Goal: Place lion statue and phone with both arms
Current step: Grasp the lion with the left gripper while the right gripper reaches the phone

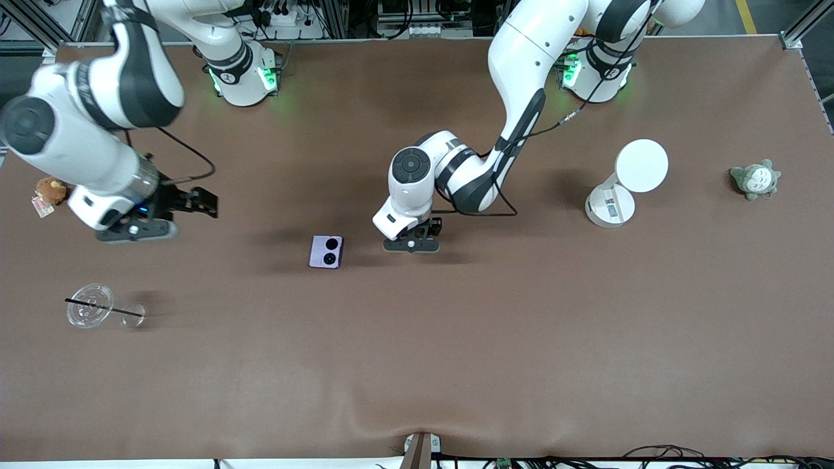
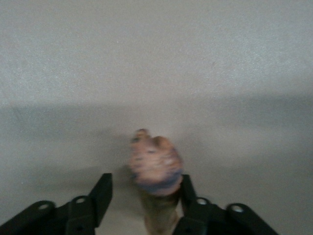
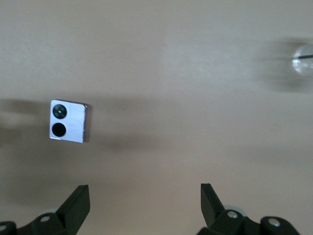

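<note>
Bending low, left end effector (image 2: 144,193) around lion statue (image 2: 155,169), fingers half-closed

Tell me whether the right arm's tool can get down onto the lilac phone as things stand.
Probably yes. The right tool hangs open over bare table, and the small square pale lilac phone lies flat with nothing on it. The left tool, low beside the phone, might crowd the approach.

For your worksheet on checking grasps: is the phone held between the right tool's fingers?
No: the phone lies flat on the table, apart from the right tool, whose fingers stand wide open with nothing between them.
</note>
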